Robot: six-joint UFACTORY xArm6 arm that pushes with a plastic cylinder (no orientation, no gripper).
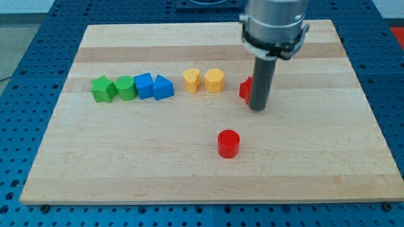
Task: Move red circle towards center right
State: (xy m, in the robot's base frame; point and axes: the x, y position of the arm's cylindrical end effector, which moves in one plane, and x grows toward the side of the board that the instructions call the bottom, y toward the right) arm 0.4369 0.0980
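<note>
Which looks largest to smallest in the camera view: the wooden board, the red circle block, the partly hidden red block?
1. Wooden board, by far the largest.
2. Red circle block, fully visible and nearer the view's bottom, which may inflate it.
3. Red block, mostly hidden behind my tip, so its true size is unsure.

Red block half behind rod

the red circle is a small round block, standing flat, near the board's bottom middle.
</note>
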